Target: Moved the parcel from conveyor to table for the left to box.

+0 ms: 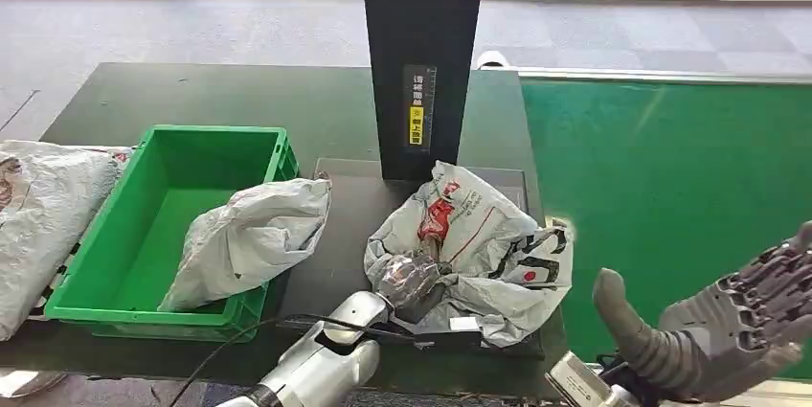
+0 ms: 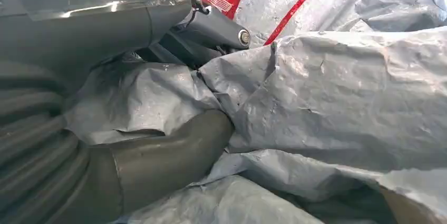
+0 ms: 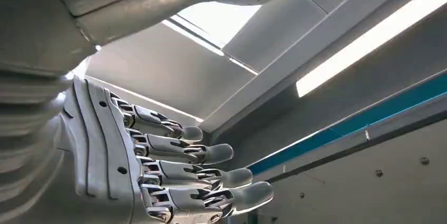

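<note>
The left hand (image 1: 412,278) is gripping the crumpled grey plastic parcel with red print (image 1: 479,235) lying on the dark table (image 1: 191,101), beside the green plastic crate (image 1: 144,225). The right hand (image 1: 737,321) is hovering with fingers spread over the green conveyor belt (image 1: 670,177), holding nothing.

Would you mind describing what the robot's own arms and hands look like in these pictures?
The left arm is glossy silver, with a thin black cable along it; the left hand is dark grey and rubbery, with shiny clear film over it. The right hand is dark grey, with a thick smooth thumb and segmented mechanical fingers ending in rounded tips, mounted on a pale palm plate.

Black upright post (image 1: 422,62) behind.
</note>
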Tool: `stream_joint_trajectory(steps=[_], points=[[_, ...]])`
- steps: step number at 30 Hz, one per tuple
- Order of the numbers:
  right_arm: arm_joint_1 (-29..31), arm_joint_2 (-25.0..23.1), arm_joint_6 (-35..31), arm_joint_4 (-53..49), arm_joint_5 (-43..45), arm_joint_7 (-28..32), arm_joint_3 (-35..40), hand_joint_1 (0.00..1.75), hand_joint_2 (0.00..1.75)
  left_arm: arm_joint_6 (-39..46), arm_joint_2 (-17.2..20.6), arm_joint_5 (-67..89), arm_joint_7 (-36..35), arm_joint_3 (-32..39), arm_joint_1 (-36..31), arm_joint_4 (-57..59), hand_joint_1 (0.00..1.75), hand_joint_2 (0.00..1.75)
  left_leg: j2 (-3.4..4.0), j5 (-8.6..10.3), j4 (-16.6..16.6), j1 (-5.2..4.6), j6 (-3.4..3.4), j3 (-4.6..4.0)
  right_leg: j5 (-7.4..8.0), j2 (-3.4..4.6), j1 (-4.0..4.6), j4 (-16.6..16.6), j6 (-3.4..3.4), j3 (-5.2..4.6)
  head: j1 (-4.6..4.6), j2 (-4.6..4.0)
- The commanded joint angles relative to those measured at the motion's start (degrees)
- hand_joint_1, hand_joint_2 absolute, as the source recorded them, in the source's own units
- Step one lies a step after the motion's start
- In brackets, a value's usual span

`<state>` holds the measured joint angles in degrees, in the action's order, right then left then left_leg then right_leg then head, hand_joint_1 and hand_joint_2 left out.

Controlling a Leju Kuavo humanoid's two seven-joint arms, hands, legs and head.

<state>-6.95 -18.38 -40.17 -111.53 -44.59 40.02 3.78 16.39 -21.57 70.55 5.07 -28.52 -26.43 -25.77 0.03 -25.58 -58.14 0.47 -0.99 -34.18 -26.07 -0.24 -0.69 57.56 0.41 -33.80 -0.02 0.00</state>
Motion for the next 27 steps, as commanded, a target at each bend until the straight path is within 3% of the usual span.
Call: stream_joint_trajectory(steps=[1,6,9,13,23,27], points=[[-0.86,-1.57,0.17,-1.0,0.07,-0.02,-5.05,0.0,1.75,0.13,2.21,0.62,1.78,-1.97,-1.28,4.37,1.75,1.75,0.0,0.01,0.15,-0.01,0.03,0.18,0.0,0.01,-0.01,-0.14,-0.03,0.17,0.0,0.0],[-1.09,-1.62,0.17,-1.23,0.06,-0.02,-5.02,0.0,1.75,5.6,2.02,1.03,2.34,-1.72,-2.02,3.89,1.75,1.75,0.03,0.01,0.15,0.0,0.02,0.16,0.02,0.04,0.0,-0.14,-0.03,0.16,0.0,0.0],[-2.05,-1.62,0.17,-2.06,-0.06,-0.02,-5.45,0.0,1.75,23.61,1.71,2.81,2.3,-1.73,-0.57,-4.32,1.75,1.75,-0.05,0.01,0.07,-0.02,0.02,0.08,-0.01,-0.04,-0.01,-0.05,-0.02,0.08,0.0,0.0],[-0.89,-1.62,0.17,-0.58,0.1,-0.02,-4.85,0.0,1.75,23.61,3.11,8.13,4.88,3.77,7.68,-29.05,1.75,1.75,0.07,-0.03,0.03,-0.02,0.03,-0.01,0.0,0.08,-0.01,-0.03,-0.02,-0.05,0.0,0.0],[0.63,-1.62,0.17,1.06,0.73,-0.02,-5.3,0.0,1.75,23.61,1.57,11.19,12.23,10.53,13.66,-47.07,1.75,1.75,0.24,-0.04,0.11,0.0,0.04,0.08,0.04,0.23,0.01,-0.12,-0.03,0.04,0.0,0.0],[2.03,-1.62,0.17,1.45,2.29,-0.02,-7.86,0.0,1.75,23.61,1.57,2.11,29.79,19.63,15.23,-53.64,1.75,1.75,0.25,-0.06,0.11,0.0,0.04,0.09,0.03,0.22,0.03,-0.11,-0.02,0.08,0.0,0.0]])
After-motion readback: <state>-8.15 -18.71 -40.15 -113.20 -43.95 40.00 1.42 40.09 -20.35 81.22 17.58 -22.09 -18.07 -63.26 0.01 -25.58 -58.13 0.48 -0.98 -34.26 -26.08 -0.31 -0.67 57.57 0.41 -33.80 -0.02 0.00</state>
